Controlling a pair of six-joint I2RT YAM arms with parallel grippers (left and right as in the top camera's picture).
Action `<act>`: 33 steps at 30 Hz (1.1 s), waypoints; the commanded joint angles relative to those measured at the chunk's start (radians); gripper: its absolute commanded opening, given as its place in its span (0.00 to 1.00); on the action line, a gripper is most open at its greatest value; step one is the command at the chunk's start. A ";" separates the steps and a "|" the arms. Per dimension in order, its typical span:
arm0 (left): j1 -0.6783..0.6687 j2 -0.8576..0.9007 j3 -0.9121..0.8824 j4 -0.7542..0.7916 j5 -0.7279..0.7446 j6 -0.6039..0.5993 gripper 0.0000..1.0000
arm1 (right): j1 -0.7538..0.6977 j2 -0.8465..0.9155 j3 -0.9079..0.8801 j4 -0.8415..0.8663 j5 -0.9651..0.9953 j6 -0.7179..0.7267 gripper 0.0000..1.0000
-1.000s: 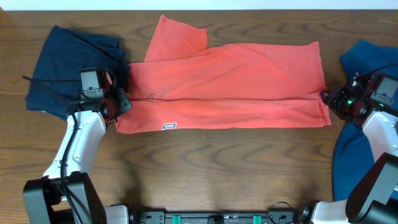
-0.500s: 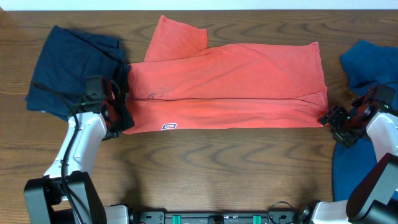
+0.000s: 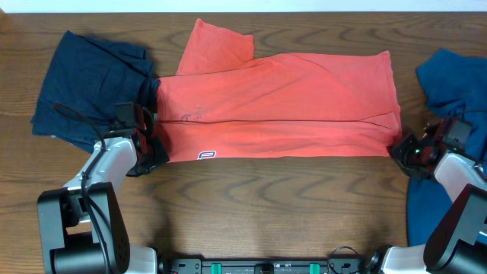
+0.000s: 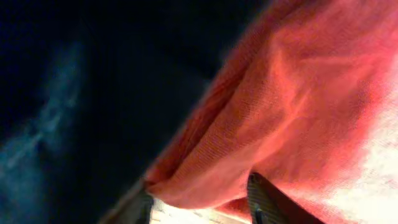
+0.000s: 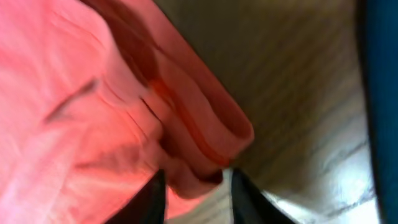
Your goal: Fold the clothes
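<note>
A navy garment [image 3: 84, 84] lies rumpled on the wooden bench [image 3: 266, 205] just left of the red shirt [image 3: 281, 106], its right edge touching the shirt's left end. The left pincer [image 3: 151, 151] sits at the shirt's near-left corner, low against the bench. In the left wrist view a folded red hem lies between its fingers [image 4: 264, 199] and fills most of the gap, with dark navy cloth behind it. The pincer is not yet clenched on the hem, only straddling it.

The shirt itself is spread lengthwise across the middle of the bench and folded into a long band. One sleeve sticks up at its far-left corner, and a small white label shows near its near-left edge.

At the shirt's near-right corner, the right pincer [image 3: 399, 149] is closing on the shirt. The right wrist view shows its fingers [image 5: 245, 190] closing in on a doubled red fold, with bare wood beyond. A blue garment [image 3: 449, 76] lies just right of the shirt, running down the bench's right side past the right arm.
</note>
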 commanded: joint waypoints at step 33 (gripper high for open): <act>0.034 -0.125 0.060 -0.259 0.176 0.054 0.09 | 0.019 -0.143 0.147 -0.398 0.048 -0.039 0.53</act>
